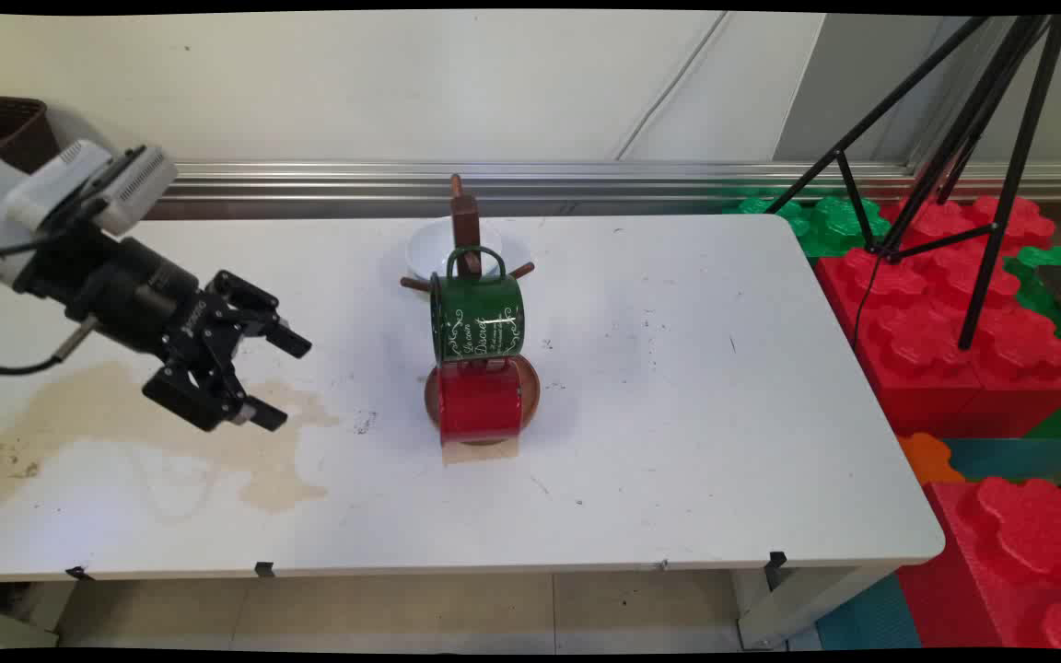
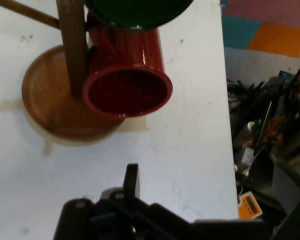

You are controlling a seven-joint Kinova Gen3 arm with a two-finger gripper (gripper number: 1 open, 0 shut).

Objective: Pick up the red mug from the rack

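My black gripper (image 1: 284, 382) hovers over the left part of the white table (image 1: 678, 442), open and empty, pointing right at a wooden mug tree (image 1: 466, 221). On the tree's pegs hang a green mug (image 1: 478, 318) with white lettering and, below it, a red mug (image 1: 480, 405) over the round wooden base (image 1: 530, 391). A gap of bare table lies between gripper and tree. In the hand view the red mug (image 2: 127, 75) shows its open mouth toward me beside the post (image 2: 72, 45), the green mug (image 2: 137, 12) is at the top edge, and one finger (image 2: 131, 181) rises from below.
A white bowl (image 1: 429, 249) sits behind the tree. A brown stain (image 1: 125, 414) spreads over the table's left part under the gripper. Right of the table stand red and green foam blocks (image 1: 945, 341) and a black tripod (image 1: 973, 184).
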